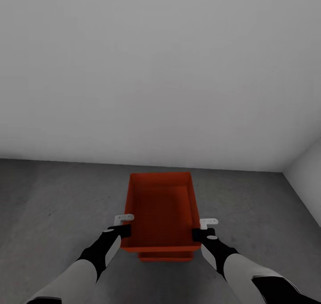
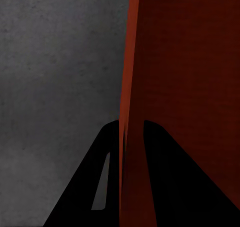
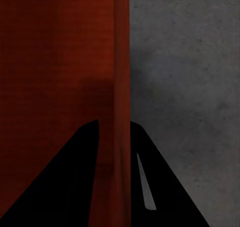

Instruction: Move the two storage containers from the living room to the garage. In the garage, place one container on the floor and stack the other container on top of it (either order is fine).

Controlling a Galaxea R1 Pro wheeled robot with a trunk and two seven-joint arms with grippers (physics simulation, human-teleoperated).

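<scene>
An orange-red storage container is in front of me above the dark grey concrete floor of the garage, its open top facing up. My left gripper is shut on its left wall near the front corner. My right gripper is shut on its right wall. In the left wrist view the wall runs between the dark fingers, and the right wrist view shows the same with the other wall. A narrower orange-red strip under the near edge looks like the second container right below; whether they touch I cannot tell.
A plain grey-white wall stands close behind the containers. A side wall comes in at the right and forms a corner. Bare concrete stretches to the left and right of the containers.
</scene>
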